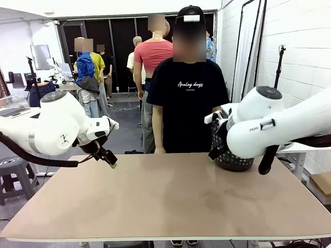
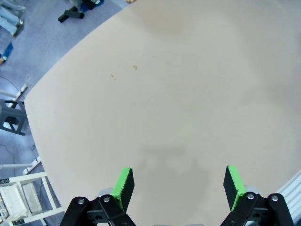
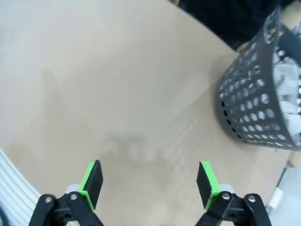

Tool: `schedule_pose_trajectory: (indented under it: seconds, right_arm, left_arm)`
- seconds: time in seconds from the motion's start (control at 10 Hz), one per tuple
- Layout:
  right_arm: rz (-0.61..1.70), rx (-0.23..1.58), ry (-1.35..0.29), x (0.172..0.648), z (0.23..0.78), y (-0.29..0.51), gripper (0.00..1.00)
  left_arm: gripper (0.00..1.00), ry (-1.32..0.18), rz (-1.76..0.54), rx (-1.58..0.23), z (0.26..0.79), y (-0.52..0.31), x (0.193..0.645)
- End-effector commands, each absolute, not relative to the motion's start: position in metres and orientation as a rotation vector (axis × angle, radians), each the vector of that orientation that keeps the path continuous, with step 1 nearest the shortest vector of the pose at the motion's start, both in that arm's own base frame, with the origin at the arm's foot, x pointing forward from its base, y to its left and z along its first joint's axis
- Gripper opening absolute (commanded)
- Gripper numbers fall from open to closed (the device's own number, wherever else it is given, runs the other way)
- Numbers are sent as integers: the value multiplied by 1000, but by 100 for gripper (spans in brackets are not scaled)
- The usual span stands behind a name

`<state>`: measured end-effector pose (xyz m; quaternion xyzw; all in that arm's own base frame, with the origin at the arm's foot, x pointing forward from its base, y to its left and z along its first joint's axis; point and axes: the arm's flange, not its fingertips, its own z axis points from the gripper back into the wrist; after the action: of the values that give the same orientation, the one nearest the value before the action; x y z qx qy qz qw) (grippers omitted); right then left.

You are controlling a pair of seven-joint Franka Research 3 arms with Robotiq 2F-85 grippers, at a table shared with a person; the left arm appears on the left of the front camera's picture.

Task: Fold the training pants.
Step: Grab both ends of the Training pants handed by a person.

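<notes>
The training pants (image 3: 288,80) show as light grey fabric bunched inside the black mesh basket (image 3: 254,103), seen through its holes and over its rim. In the front view the basket (image 1: 234,159) stands at the table's far right, partly hidden behind my right arm. My right gripper (image 3: 150,181) hangs open above bare tabletop just left of the basket, holding nothing; its fingers (image 1: 211,156) point down beside the basket. My left gripper (image 1: 111,163) hovers open over the table's far left side, and between its green pads (image 2: 123,184) there is only tabletop.
The tan table (image 1: 165,201) spreads wide between both arms. A person (image 1: 187,93) in a black T-shirt stands at the far edge, arms down. A grey stool (image 1: 13,170) sits off the table's left side. A white table is at the far right.
</notes>
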<state>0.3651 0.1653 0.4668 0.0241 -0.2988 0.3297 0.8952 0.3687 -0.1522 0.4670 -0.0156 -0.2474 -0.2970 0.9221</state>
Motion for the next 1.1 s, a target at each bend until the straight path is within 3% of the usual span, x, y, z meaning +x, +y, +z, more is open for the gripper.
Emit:
schedule_pose_trajectory:
  seconds: [0.0, 0.5, 0.9, 1.0]
  right_arm:
    - [741, 81, -590, 357, 500, 156, 100]
    - [783, 14, -653, 333, 549, 151, 100]
    - [734, -42, -684, 323, 556, 150, 100]
    - [773, 23, -677, 325, 562, 152, 100]
  left_arm:
    - [100, -490, -596, -59, 499, -156, 362]
    - [100, -559, -624, -20, 553, -162, 334]
    - [100, -578, -647, -27, 560, -165, 330]
    - [100, -578, -647, -27, 560, -165, 330]
